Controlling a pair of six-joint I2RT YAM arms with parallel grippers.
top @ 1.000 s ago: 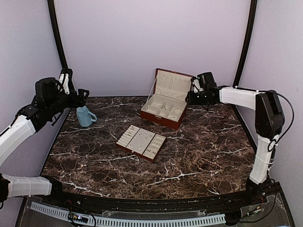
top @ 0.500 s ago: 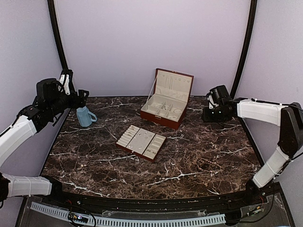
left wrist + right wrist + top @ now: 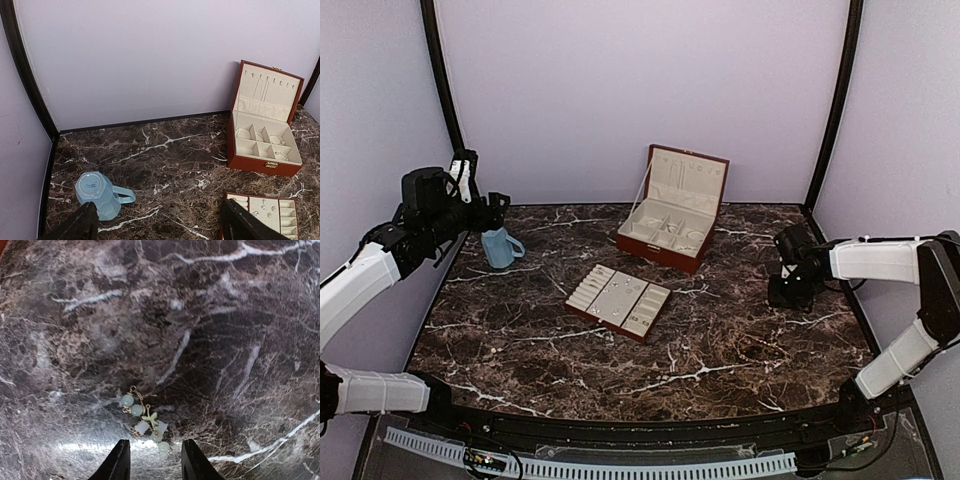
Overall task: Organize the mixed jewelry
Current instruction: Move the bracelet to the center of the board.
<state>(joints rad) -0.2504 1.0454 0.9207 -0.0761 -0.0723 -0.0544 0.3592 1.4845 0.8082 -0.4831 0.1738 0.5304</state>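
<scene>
Right gripper (image 3: 155, 462): fingers part-spread, pinching nothing, one pale-green beaded jewelry piece (image 3: 145, 422) just ahead of its tips on the marble table (image 3: 740, 340), right side | left gripper (image 3: 157, 230): spread wide, empty, far left near one blue cup (image 3: 97, 194) | centre: one compartment tray (image 3: 618, 300) holding tiny jewelry specks (image 3: 265, 207), count unclear; one open red-brown box (image 3: 670, 235) beyond.
</scene>
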